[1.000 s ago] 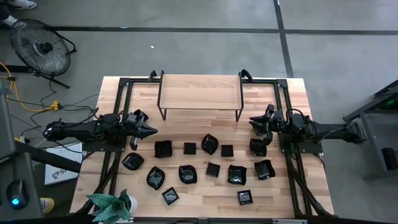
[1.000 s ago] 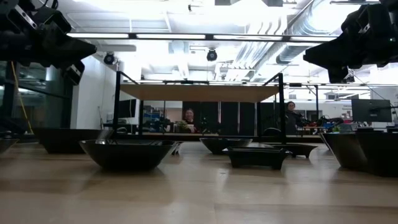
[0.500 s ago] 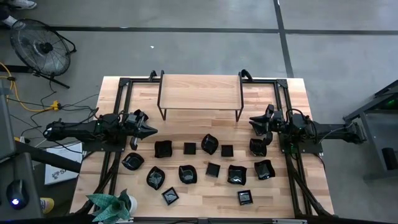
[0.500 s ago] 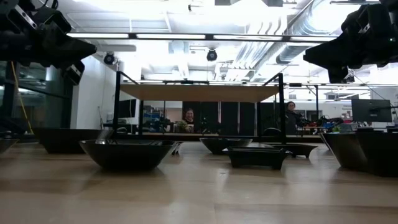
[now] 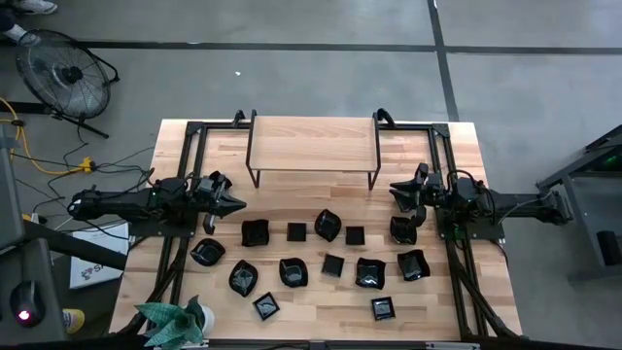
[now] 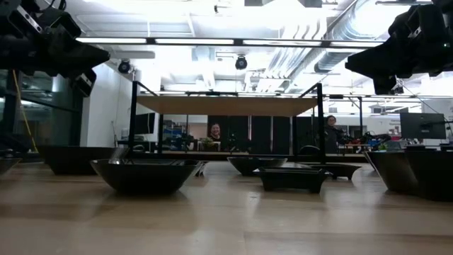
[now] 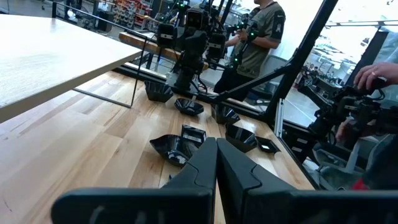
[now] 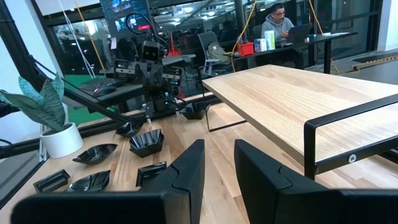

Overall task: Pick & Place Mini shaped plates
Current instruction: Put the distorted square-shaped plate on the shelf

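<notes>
Several small glossy black dishes (image 5: 328, 225) of mixed shapes rest on their bases across the wooden table's middle and near part; they also show as dishes (image 6: 145, 173), dishes (image 7: 177, 147) and dishes (image 8: 147, 142). My left gripper (image 5: 236, 204) hovers shut at the table's left side, above and left of the nearest dish (image 5: 255, 233); its fingers (image 7: 202, 163) meet in the left wrist view. My right gripper (image 5: 394, 189) hovers at the right side, just beyond a dish (image 5: 403, 229), with a gap between its fingers (image 8: 189, 165). Neither touches a dish.
A raised wooden shelf (image 5: 313, 144) on thin black legs stands at the far middle of the table. A potted green plant (image 5: 175, 321) sits at the near left corner. Black frame rails (image 5: 185, 175) run along both sides. People show in the room behind.
</notes>
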Action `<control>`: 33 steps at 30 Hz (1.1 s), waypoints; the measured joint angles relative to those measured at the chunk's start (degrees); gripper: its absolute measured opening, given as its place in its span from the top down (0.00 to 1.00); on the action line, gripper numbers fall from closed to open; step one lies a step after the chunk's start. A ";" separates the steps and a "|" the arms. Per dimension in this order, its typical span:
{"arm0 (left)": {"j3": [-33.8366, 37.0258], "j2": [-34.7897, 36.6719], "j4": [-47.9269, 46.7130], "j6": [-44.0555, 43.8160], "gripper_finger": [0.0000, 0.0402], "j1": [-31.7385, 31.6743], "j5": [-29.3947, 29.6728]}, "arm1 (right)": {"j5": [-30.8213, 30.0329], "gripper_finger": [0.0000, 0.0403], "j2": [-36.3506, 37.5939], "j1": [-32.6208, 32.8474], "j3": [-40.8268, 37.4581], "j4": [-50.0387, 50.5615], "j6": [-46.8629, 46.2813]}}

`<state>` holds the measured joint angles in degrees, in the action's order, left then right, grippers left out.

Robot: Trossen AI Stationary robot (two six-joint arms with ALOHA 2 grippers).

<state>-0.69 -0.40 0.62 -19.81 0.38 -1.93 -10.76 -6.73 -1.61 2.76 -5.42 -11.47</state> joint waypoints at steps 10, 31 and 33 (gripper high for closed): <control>0.00 0.00 -0.01 -0.01 1.00 -0.01 0.00 | 0.00 0.80 -0.01 -0.02 2.44 -2.30 -0.02; 0.00 0.02 -0.01 0.00 1.00 0.00 0.00 | -11.58 0.80 -15.62 -8.68 39.75 55.58 -21.06; 0.00 0.00 -0.01 0.00 1.00 0.00 0.00 | -9.89 0.80 -18.91 -11.63 43.14 60.93 -22.91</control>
<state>-0.69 -0.40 0.61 -19.81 0.38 -1.93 -20.66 -25.64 -13.23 45.90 55.51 -34.38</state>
